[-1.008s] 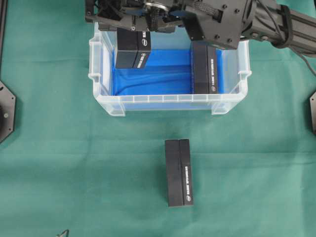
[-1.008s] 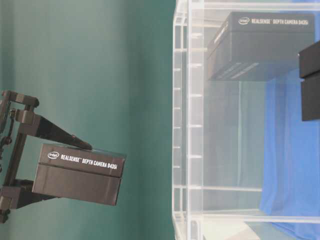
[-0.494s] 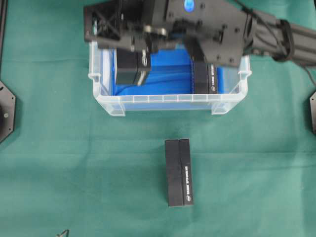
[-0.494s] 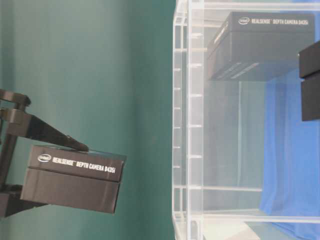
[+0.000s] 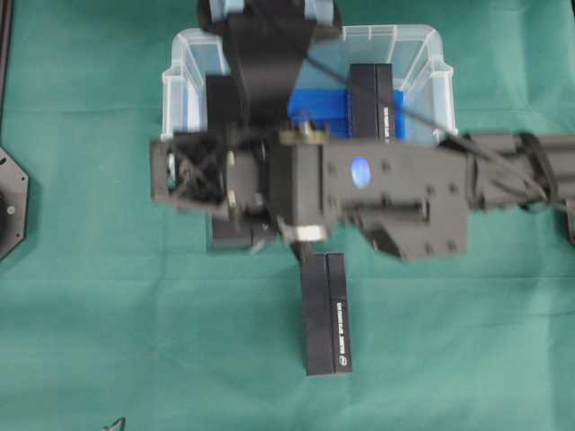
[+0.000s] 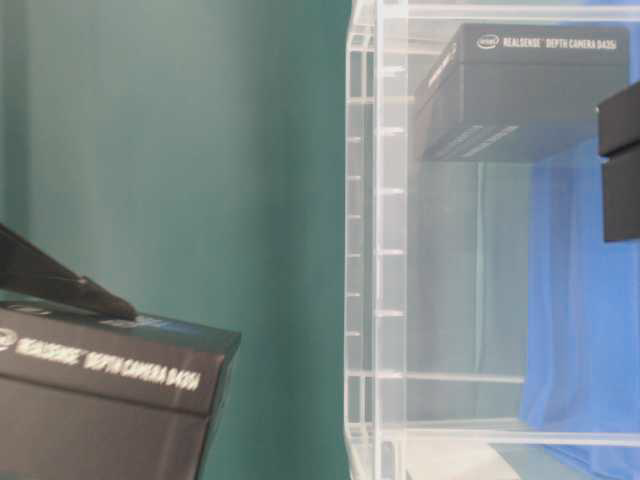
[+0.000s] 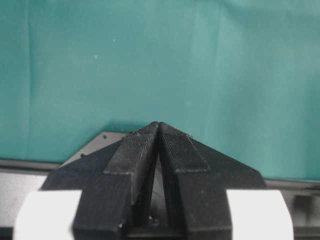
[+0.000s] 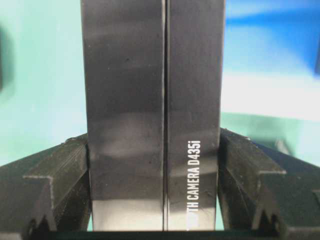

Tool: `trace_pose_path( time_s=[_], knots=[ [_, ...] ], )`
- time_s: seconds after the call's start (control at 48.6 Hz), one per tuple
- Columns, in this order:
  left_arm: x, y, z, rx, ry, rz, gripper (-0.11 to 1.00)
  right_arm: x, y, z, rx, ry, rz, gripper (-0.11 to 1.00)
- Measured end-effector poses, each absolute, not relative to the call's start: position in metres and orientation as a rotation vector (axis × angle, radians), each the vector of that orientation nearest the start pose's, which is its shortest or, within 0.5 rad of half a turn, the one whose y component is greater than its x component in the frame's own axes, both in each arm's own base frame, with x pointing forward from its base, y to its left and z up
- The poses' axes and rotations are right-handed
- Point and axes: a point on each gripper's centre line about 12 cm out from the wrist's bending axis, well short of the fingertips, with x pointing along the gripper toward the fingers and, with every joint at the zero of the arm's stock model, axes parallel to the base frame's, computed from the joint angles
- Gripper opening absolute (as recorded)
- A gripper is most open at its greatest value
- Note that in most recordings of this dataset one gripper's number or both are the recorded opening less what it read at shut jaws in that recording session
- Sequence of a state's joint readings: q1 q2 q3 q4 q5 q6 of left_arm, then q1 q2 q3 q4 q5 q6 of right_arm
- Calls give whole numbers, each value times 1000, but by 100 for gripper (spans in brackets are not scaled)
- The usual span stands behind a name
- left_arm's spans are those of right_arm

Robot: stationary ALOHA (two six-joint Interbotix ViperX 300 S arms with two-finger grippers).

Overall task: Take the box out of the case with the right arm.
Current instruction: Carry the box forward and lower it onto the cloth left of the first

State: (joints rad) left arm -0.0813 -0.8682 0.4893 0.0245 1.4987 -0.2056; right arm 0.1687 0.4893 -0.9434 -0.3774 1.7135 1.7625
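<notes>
over the near wall of the large clear plastic case with the blue sheet on its floor (image 5: 442, 85), the all-black right arm's lattice-framed gripper (image 5: 193, 175) is clamped on a black rectangular cardboard box with white lettering (image 8: 152, 115), one jaw pressed to each long side as the right wrist view shows. from above, the held box (image 5: 235, 235) peeks out under the gripper just outside the case's front rim, above the green cloth counter (image 5: 99, 341), so the step in hand looks like the carry-out, with the lift done and the set-down not yet made. two similar black boxes are in the case, one by the right wall (image 5: 372, 101) and one by the left (image 5: 218, 101), and a fourth lies flat on the counter in front (image 5: 325, 312). the next move calls for lowering to bare cloth beside that lying box without landing on it, then parting the jaws. the left gripper (image 7: 158, 131) is pressed together, holding nothing, over empty cloth.
</notes>
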Motion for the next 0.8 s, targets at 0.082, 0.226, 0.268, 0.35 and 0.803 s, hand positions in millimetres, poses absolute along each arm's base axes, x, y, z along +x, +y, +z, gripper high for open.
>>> trace_pose_path(
  time_s=[0.082,0.226,0.268,0.35,0.803],
  knots=[
    [139,-8,371,-123,1120,63,2,494,58,390,1237,663,-1139,69],
    [139,-8,371,-123,1117,63,2,487,88,390,1259,672,-1138,69],
    [139,-8,371,-123,1117,63,2,485,96,390,1263,675,-1136,69],
    [139,-8,371,-123,1117,63,2,482,112,389,1271,681,-1128,69],
    [139,-8,371,-123,1120,63,2,487,119,374,1283,731,-1142,69]
  ],
)
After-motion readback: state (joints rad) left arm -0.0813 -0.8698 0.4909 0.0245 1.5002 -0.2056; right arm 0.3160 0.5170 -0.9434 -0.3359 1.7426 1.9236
